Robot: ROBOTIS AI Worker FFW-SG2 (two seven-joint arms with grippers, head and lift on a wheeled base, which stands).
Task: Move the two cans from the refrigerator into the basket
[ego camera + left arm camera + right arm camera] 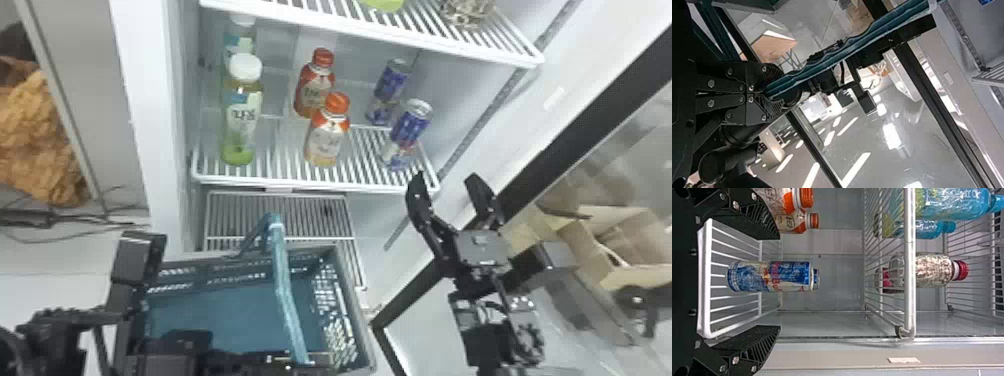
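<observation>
Before the refrigerator (pixel 145 100) is the basket (pixel 235 310), its handle (pixel 283 280) pinched in the left gripper (pixel 774 93). The right gripper (pixel 445 177), wide open and empty, must advance (first pick, I judge) around the shelf's (pixel 300 186) front can (pixel 409 127); the other can (pixel 392 85) stands behind.

Left gripper (pixel 294 359) low, seemingly clamped tight; right gripper (pixel 445 177) raised, fingers apart.

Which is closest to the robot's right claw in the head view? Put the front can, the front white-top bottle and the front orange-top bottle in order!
From the right claw:
1. Front can, on the right.
2. Front orange-top bottle, in the middle.
3. Front white-top bottle, on the left.
</observation>
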